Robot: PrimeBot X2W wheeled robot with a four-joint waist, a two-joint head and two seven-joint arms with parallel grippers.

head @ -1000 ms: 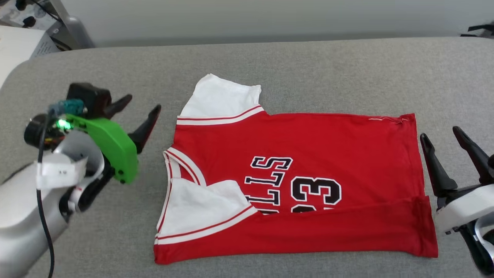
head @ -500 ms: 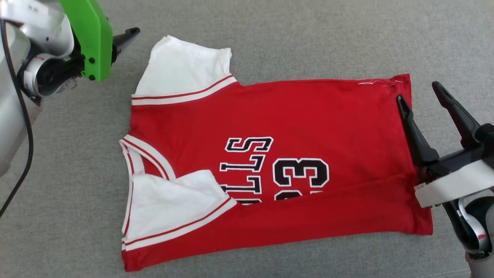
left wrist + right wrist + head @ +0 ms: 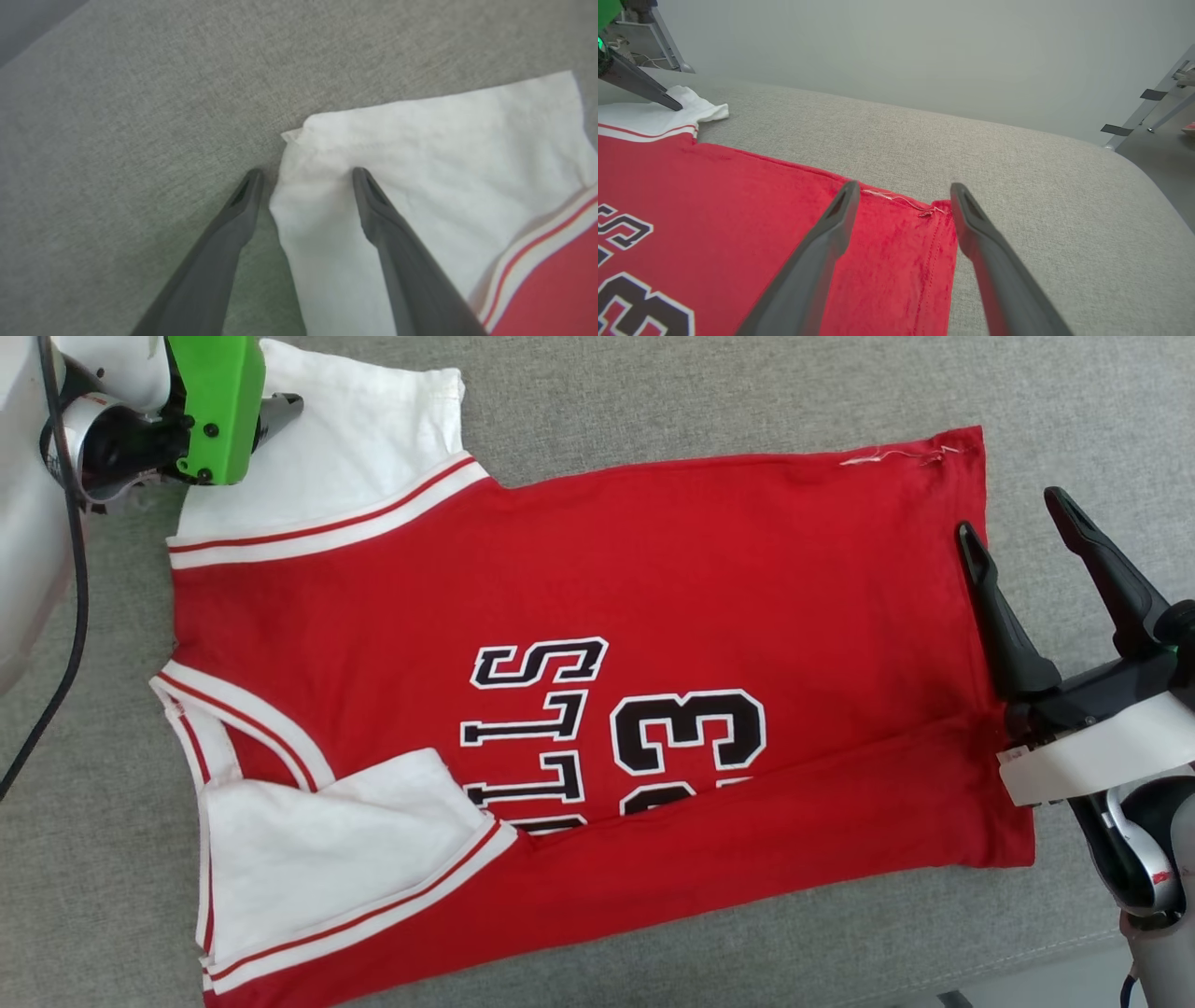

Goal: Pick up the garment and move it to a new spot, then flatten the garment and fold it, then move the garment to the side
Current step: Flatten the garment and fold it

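Left gripper (image 3: pixel 306 171) jaws apart, nothing clamped: one finger on the cushion (image 3: pixel 140 116), the other down on the white far sleeve (image 3: pixel 420 154), straddling its outer corner. Right gripper (image 3: pixel 904 185) also spread and empty, one finger over red fabric, one over bare cushion, bracketing the far hem corner (image 3: pixel 936 219); can't tell from the wrist view whether the tips touch down. Garment (image 3: pixel 653 569) lies face up on the cushion, long axis left-right across the head view: collar end toward the left arm, hem end toward the right arm, so each arm is nearer its own end. Near long edge is turned up as a red band (image 3: pixel 747 840) covering the bottom of the letters and the 23; near sleeve (image 3: pixel 317 849) is folded in over the front. Far edge lies flat, unfolded. My read: folding stage, roughly mid-task. Both grippers sit at the two far corners, so the next move looks like pinching both and bringing the far edge toward the robot over the band. Key relation: the fabric lies robot-side of both grippers, so the pull runs across the short axis. Risk: sleeve corner is thin and puckered, may slip. Count: one garment, two sleeves, two grippers, four fingers, one loose thread (image 3: pixel 896 198) at the hem corner.
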